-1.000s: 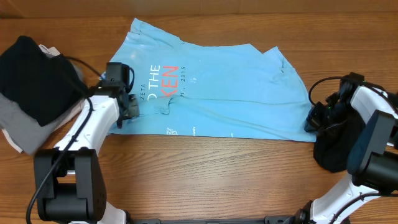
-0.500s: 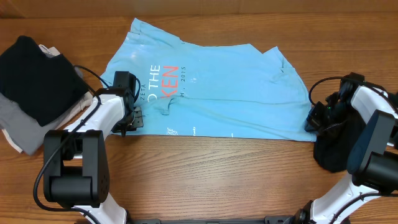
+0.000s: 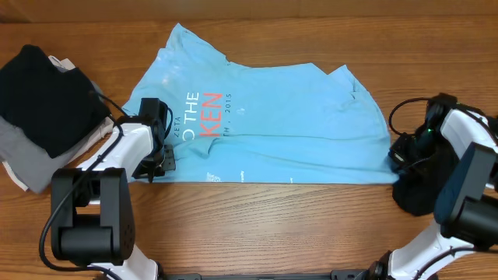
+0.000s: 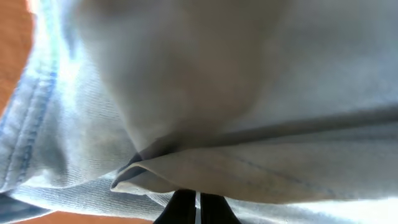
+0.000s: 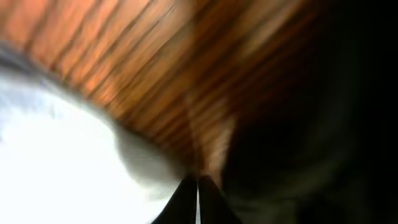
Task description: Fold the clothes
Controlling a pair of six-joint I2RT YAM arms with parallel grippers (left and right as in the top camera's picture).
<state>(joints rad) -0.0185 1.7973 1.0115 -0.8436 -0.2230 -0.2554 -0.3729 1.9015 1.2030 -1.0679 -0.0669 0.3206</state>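
- Overhead: the T-shirt (image 3: 272, 117) lies flat on the desk (image 3: 272, 225), long axis left-to-right; left fingers (image 3: 161, 159) and right fingers (image 3: 398, 155) pinch its near corners (one each).
- Left wrist: fingers pressed together on its hem.
- Right wrist: blurred, fingers nipping its corner.

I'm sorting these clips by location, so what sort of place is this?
Probably a robotics lab or test bench, not a home: a wooden table, two robot arms at its edge, and a blue T-shirt spread out with a pile of clothes beside it.

Lt blue tee (image 3: 288, 117) spread flat, centre; black/grey/white pile (image 3: 39, 109) far left.
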